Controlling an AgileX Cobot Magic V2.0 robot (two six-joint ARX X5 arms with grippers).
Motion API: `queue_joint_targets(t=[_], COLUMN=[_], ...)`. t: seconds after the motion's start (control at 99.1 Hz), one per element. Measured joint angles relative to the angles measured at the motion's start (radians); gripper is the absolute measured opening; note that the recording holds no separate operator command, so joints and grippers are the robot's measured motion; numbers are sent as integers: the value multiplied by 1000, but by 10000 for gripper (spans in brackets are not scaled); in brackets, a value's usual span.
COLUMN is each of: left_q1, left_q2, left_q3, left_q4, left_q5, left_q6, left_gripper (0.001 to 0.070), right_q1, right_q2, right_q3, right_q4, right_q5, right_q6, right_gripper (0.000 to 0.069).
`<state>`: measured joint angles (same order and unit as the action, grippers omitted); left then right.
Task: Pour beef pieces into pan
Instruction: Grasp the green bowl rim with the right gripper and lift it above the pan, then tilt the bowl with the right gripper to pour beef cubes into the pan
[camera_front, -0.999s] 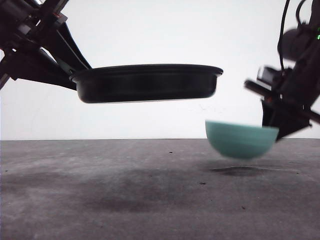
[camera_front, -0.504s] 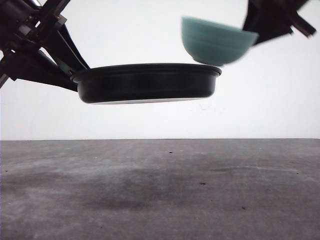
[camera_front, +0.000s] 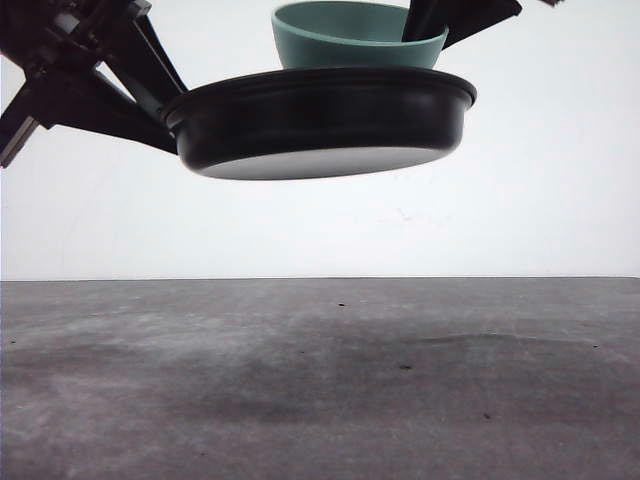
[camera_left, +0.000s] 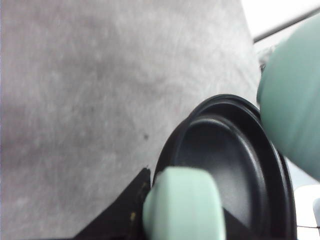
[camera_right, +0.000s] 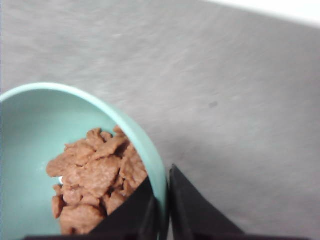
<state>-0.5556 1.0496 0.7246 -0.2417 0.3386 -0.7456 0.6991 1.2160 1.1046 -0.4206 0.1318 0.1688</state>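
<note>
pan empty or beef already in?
Empty, as far as visible. The left wrist view shows the pan with a bare black inside; the beef pieces are heaped in the teal bowl, clamped at its rim by the right tool.

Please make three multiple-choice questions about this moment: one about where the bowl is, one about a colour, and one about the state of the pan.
1. Where is the bowl relative to the pan?
A. On the table under the pan
B. In the air, its rim above the pan's rim
C. Lying inside the pan

2. What colour is the pan's handle?
A. Mint green
B. Red
C. Black

3. What does the pan hold now?
A. A heap of beef
B. Water
C. Nothing that can be seen

Answers:
1. B: the front view shows the bowl's rim above the pan's rim, both off the table.
2. A: the left wrist view shows a pale green handle.
3. C: the left wrist view shows a bare black inside; the beef lies in the bowl, whose rim the right claw pinches.
</note>
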Motion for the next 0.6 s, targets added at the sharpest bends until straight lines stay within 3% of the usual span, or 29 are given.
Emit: queue_joint_targets(t=[0.434,0.595], left_q1=[0,0], left_q2=[0,0], left_q3=[0,0], left_q4=[-17,-17], left_q5=[0,0], left_q6=[-7,-14], left_gripper=[50,50], right_q1=[222,270], right_q2=[18,28], right_q3=[0,0], right_q4=[65,123], right_q5=[413,520], right_q6=[-237,-310], right_gripper=[16,16])
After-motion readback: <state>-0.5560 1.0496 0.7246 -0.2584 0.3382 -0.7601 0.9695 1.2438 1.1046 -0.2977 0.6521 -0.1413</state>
